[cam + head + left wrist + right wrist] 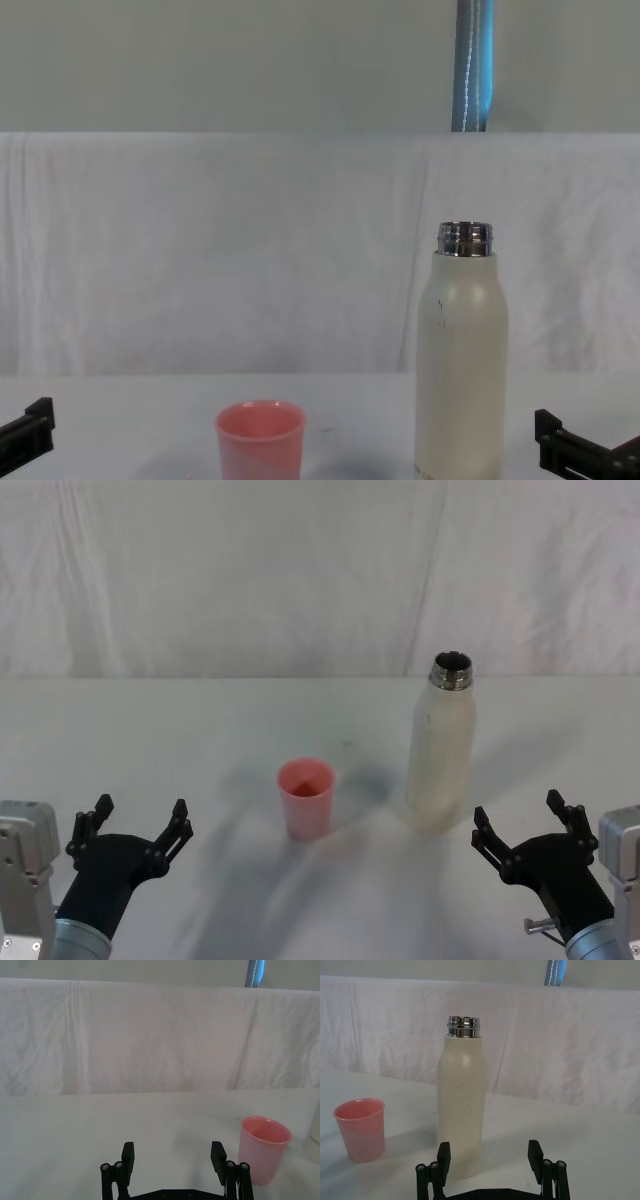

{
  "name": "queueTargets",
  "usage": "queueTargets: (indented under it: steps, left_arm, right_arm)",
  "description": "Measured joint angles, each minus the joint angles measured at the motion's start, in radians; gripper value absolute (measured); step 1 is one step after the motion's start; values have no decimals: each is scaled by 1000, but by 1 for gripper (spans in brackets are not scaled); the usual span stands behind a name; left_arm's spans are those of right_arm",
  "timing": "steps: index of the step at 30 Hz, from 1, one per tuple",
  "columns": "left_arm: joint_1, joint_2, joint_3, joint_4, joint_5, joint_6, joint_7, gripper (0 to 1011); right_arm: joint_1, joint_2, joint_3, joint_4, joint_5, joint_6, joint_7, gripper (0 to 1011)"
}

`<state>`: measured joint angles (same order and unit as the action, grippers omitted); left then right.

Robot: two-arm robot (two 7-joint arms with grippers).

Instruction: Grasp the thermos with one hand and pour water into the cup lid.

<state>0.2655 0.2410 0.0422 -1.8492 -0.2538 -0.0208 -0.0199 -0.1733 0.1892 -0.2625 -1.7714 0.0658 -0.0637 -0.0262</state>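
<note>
The thermos [441, 750] [461, 1105] [460, 360] is a tall cream-white bottle with an open steel neck, standing upright right of the table's middle. The cup lid [306, 797] [263, 1149] [361, 1129] [260, 438], a small pink cup, stands upright to its left, apart from it. My right gripper [520, 820] [490, 1157] is open near the table's front right, a short way in front of the thermos. My left gripper [140, 820] [173, 1157] is open at the front left, with the cup lid ahead and to its right. Both hold nothing.
A white cloth hangs as a backdrop [200, 250] behind the table. A blue pole [474, 65] rises behind the backdrop. Bare tabletop lies between the grippers and around both objects.
</note>
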Motion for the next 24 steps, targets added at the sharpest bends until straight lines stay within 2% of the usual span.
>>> queueTargets:
  steps: [24]
  left_arm:
    - [0, 0, 0, 0, 0, 0, 0, 1001]
  right_arm:
    - [0, 0, 0, 0, 0, 0, 0, 1001]
